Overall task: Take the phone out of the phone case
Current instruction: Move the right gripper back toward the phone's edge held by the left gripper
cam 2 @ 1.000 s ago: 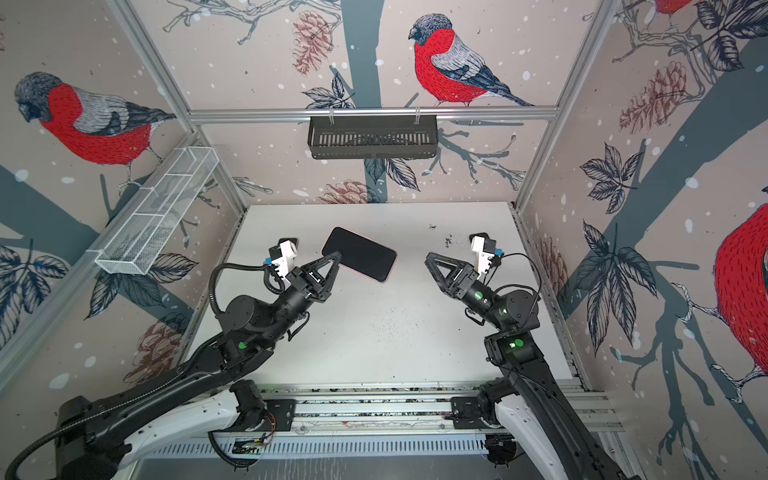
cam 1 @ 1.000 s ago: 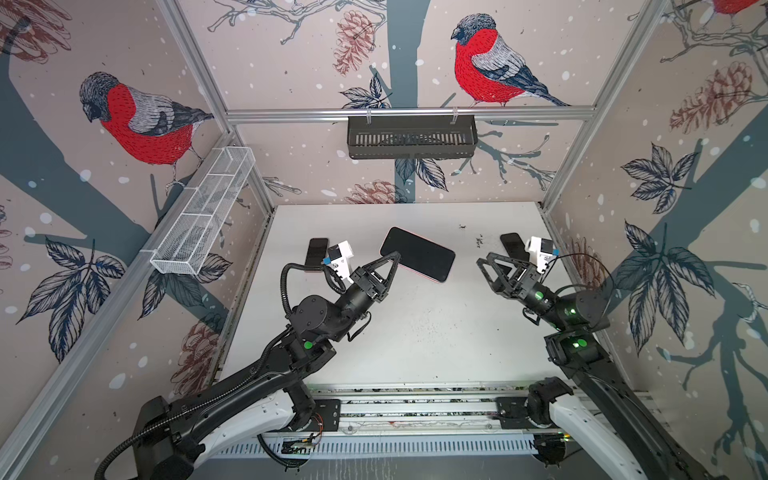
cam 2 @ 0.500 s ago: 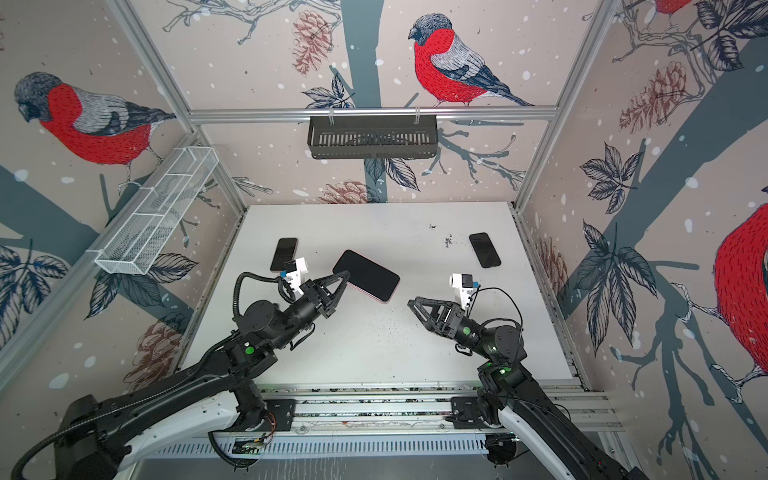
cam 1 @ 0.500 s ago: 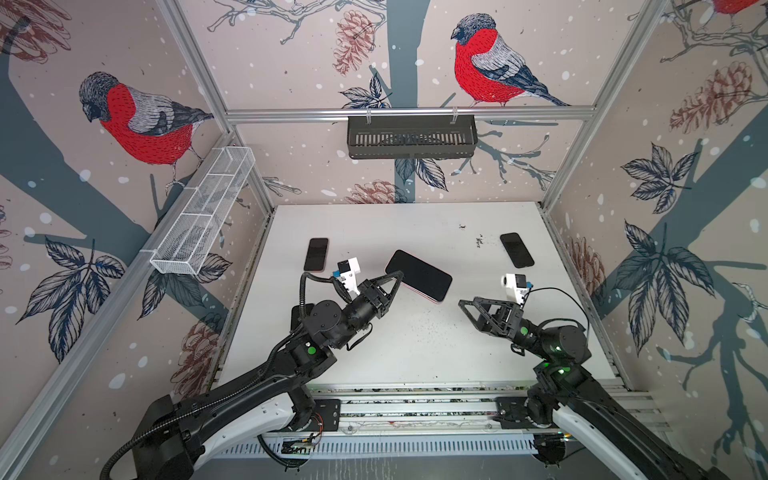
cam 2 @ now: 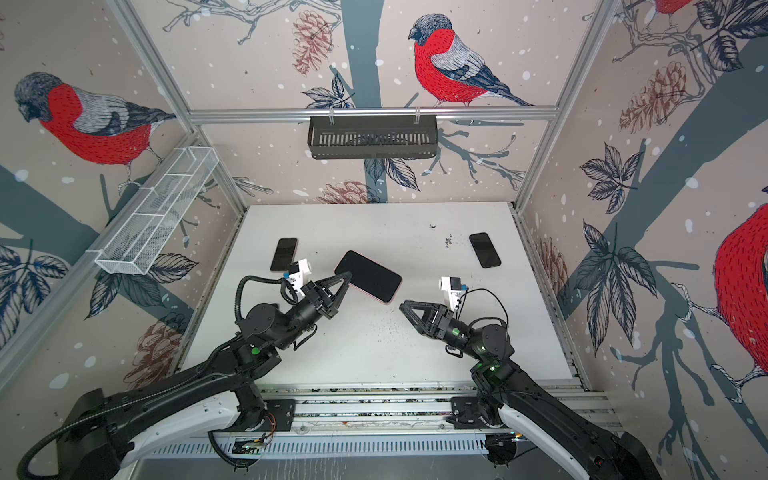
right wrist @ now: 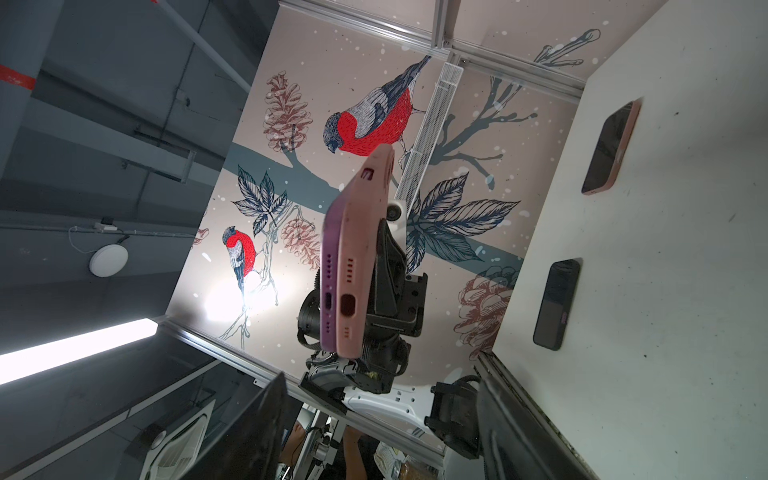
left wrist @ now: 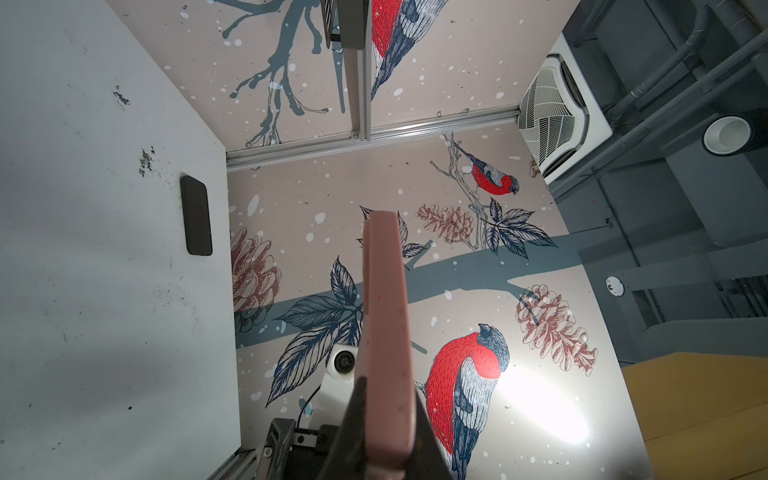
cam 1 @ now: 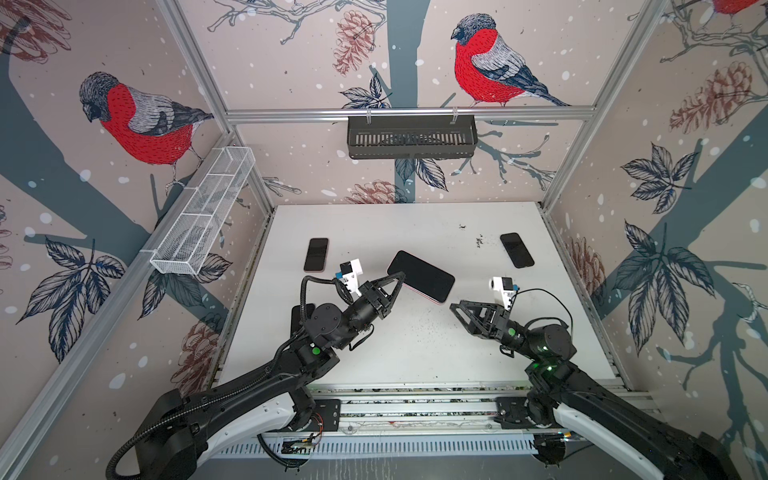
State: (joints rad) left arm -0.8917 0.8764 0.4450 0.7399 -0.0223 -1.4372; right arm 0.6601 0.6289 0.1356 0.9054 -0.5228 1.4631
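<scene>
The phone in its pink phone case hangs tilted above the white table, dark screen up. My left gripper is shut on its near-left corner. In the left wrist view the case runs edge-on out of that gripper. My right gripper stands open just right of the phone's free end, apart from it. In the right wrist view the purple phone and the case's end show side by side, beyond the empty right gripper.
Two more dark phones lie on the table, one at the back left and one at the back right. Another flat dark one lies under my left arm. A black basket and a white wire basket hang on the walls.
My left gripper has lowered the cased phone. The right arm has swung from the back right to the front, toward the phone's free end, jaws slightly narrower.
</scene>
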